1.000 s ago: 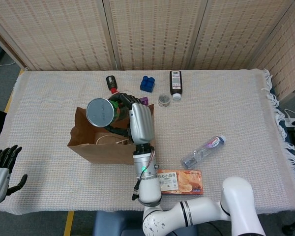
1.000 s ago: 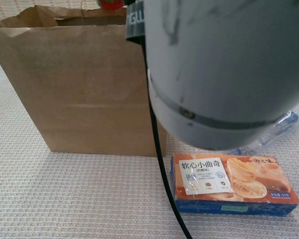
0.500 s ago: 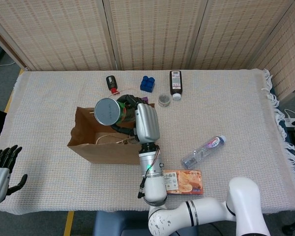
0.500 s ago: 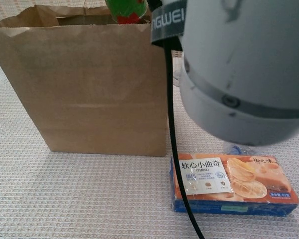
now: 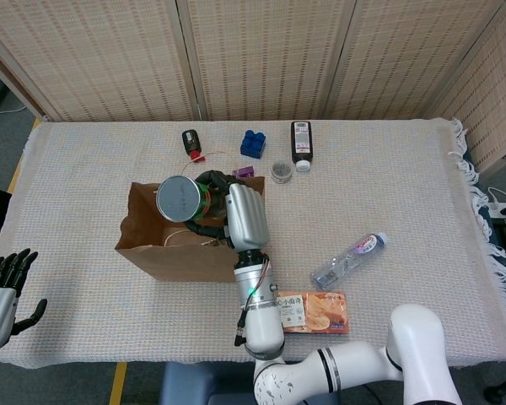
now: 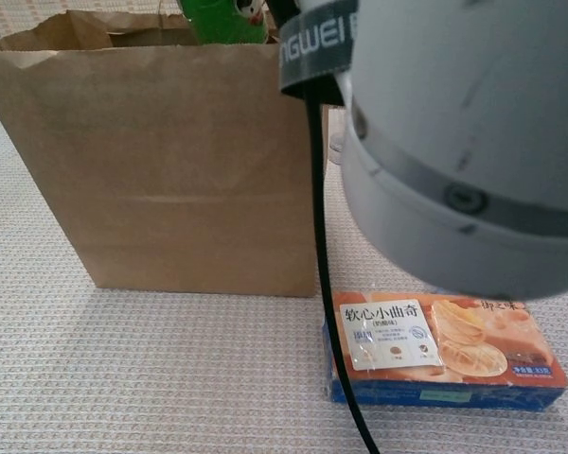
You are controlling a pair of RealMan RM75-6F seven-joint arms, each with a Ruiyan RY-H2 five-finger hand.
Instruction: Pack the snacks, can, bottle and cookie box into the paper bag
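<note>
My right hand [image 5: 243, 213] grips a green can [image 5: 179, 198] with a silver lid, held just above the open mouth of the brown paper bag [image 5: 164, 253]. In the chest view the can's green side [image 6: 218, 17] shows at the bag's [image 6: 161, 170] top edge, and my right wrist [image 6: 454, 142] fills the upper right. An orange cookie box [image 5: 314, 310] [image 6: 445, 350] lies flat to the right of the bag. A clear plastic bottle [image 5: 349, 260] lies on its side beyond the box. My left hand [image 5: 2, 291] hangs off the table's front left corner, fingers apart and holding nothing.
Along the far side lie a dark bottle [image 5: 301, 143], a blue block [image 5: 253, 143], a small black and red item [image 5: 191, 142], a little round tin [image 5: 280, 172] and a purple piece [image 5: 244, 171]. A fringed cloth [image 5: 422, 186] covers the table.
My right hand swung the can slightly right, then back left and lower toward the bag's mouth. In the chest view the can has dropped further into sight. Left hand unmoved.
</note>
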